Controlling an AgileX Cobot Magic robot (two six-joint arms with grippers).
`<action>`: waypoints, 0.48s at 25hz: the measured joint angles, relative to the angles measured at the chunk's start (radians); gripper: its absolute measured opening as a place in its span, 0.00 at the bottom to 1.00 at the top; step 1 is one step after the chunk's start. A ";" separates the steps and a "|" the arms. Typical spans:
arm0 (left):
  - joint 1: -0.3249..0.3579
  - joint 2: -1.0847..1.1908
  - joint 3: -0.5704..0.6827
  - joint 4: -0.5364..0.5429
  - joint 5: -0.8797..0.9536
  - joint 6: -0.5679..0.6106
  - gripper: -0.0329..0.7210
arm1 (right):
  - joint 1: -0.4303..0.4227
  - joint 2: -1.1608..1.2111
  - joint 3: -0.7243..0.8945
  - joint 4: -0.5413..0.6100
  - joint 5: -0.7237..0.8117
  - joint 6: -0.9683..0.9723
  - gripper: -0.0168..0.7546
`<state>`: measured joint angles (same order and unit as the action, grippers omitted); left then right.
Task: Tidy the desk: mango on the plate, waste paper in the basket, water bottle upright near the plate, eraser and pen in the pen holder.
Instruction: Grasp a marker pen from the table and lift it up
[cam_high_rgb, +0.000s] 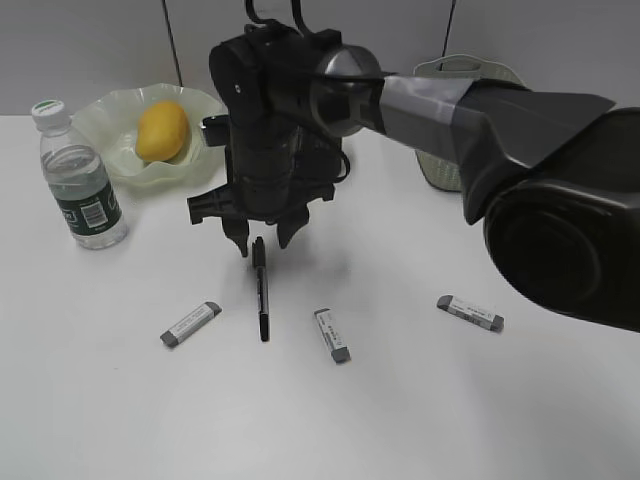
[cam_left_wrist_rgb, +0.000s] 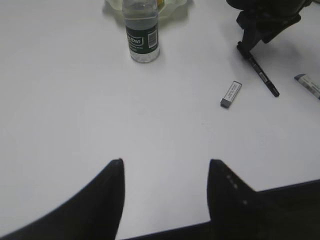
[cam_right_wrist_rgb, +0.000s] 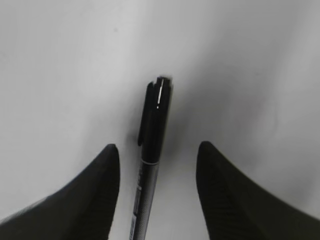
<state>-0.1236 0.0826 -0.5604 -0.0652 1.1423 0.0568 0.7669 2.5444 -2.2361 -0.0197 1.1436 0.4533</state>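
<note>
Straddling the black pen (cam_right_wrist_rgb: 152, 150) with my right gripper (cam_right_wrist_rgb: 157, 165), jaws apart, nothing held. Pen lies flat on the desk (cam_right_wrist_rgb: 60, 75) between my fingertips: light, rigid, slick; I'm closing on the capped end.

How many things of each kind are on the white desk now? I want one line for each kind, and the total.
Erasers: 3
Pen: 1
Water bottle: 1
Mango: 1
Plate: 1
Basket: 1
Pen holder: 1
Total: 9
</note>
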 joint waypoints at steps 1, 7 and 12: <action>0.000 0.000 0.000 0.000 0.000 0.000 0.58 | 0.000 0.008 0.000 0.011 0.000 0.000 0.54; 0.000 0.000 0.000 0.000 0.000 0.000 0.58 | 0.000 0.041 0.000 0.027 -0.042 0.000 0.53; 0.000 0.000 0.000 0.000 0.000 0.000 0.58 | 0.000 0.045 0.000 0.008 -0.072 0.002 0.47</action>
<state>-0.1236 0.0826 -0.5604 -0.0652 1.1423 0.0568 0.7669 2.5895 -2.2361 -0.0118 1.0719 0.4550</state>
